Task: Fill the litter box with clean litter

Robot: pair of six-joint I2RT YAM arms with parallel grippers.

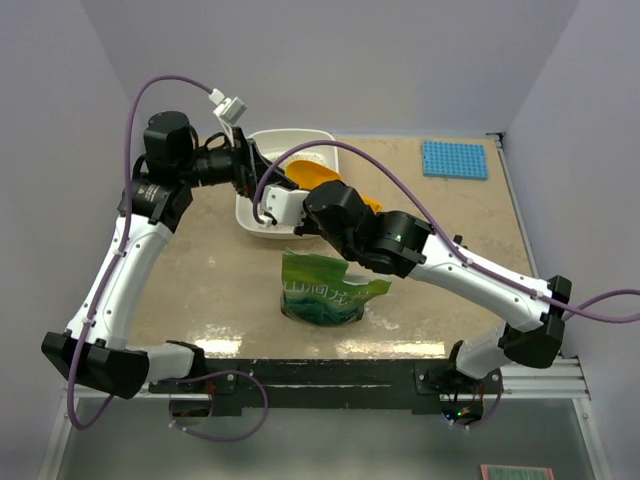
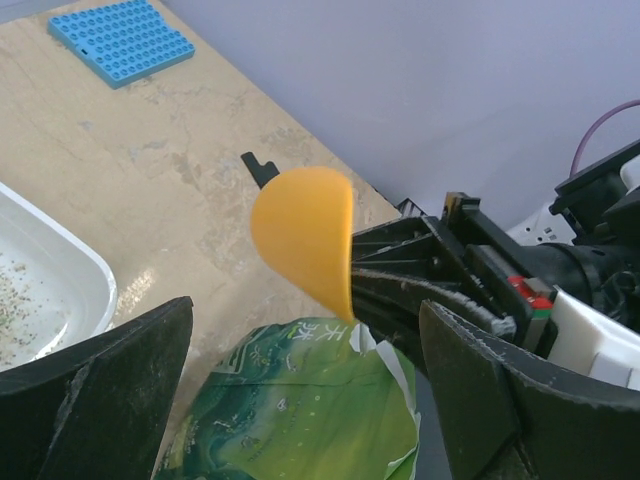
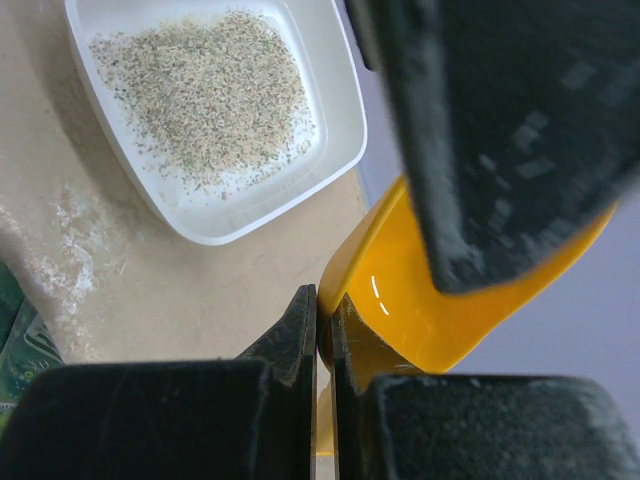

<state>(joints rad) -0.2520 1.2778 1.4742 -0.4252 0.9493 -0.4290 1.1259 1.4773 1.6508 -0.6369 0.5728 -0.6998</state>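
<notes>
Right gripper (image 3: 325, 330) clenched on the thin handle of the scoop (image 3: 430, 320); the jaws are nearly together with a sliver of orange between them. Left gripper (image 2: 305, 330) released, jaws wide apart, nothing in them, hanging above the bag (image 2: 300, 410).

Location: the box (image 3: 255, 215) sits at the far side of the desk (image 1: 200, 290), and the bag stands just in front of it. The litter (image 3: 205, 95) lies as a thin patch on the box floor, with bare white around it. Judged: the fill is well short of done. A blue mat (image 1: 455, 160) lies well apart, at the far right.

Materials:
- Litter: fine beige-grey speckled granules, loose and dry-looking. It will flow and scatter, and there is nothing to pinch, so it has to ride in the scoop or pour from the bag.
- Scoop: glossy orange-yellow plastic, a curved bowl, stiff. Likely slippery in a pad grip, so take it by the handle and keep the bowl level. No load can be seen on the part of its inner face that shows.
- Bag: crinkly green film, top open and ragged. Soft, so it will slump; grip the upper edge.
- Box: white moulded plastic, rounded corners, raised rim. Stiff but probably light, and it may skid on the smooth desk if nudged.
</notes>
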